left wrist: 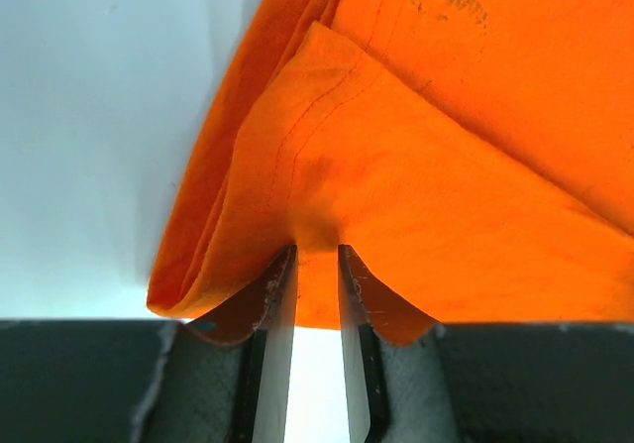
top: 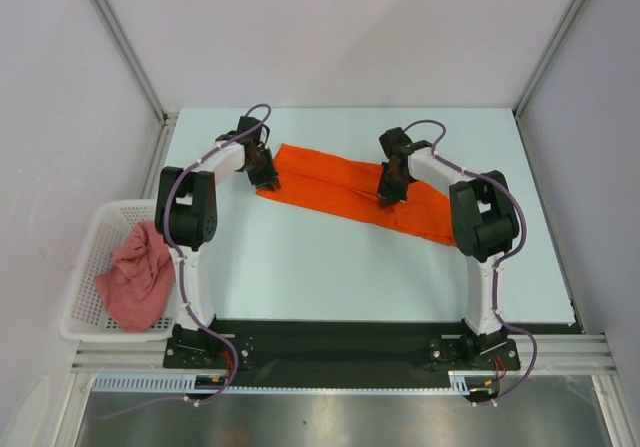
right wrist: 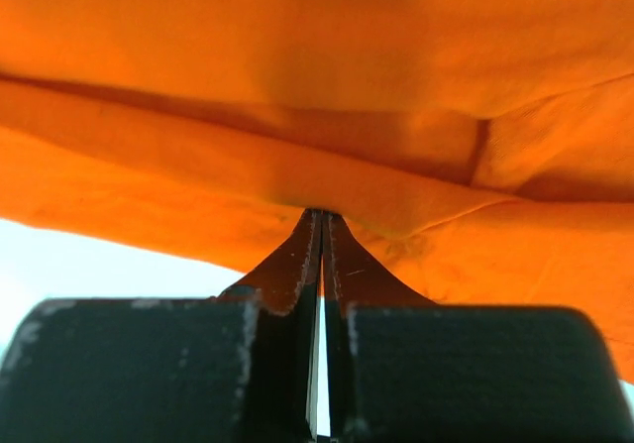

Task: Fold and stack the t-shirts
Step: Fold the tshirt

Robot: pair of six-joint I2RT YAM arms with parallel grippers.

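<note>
While the orange t-shirt (top: 340, 189) is spread as a long, narrow band across the far part of the surface (top: 330, 267), slanting from far left down toward the near right, it is gripped at one place along its near edge. The band's left end is under the left hand (top: 268, 179), and a spot right of its middle is held by the right hand (top: 388, 195).

Seen from the left wrist, a hemmed flap of the orange t-shirt (left wrist: 446, 166) lies under the parted tips of the left hand (left wrist: 317, 250). The fingers (left wrist: 280, 299) are kept slightly apart, and pale surface (left wrist: 99, 116) is seen to the left of the folded edge. A few faint dark marks can be made out on the cloth near the top of that view.

Seen from the right wrist, the right hand (right wrist: 322, 215) is closed almost completely, with a thin ridge of orange t-shirt (right wrist: 297, 66) clamped at its tips, and most of that view is filled by creased layers of cloth.

The pink t-shirt (top: 135, 277) is left crumpled inside the white basket (top: 100, 217), which is set beside the surface's left edge, well apart from both hands.
</note>
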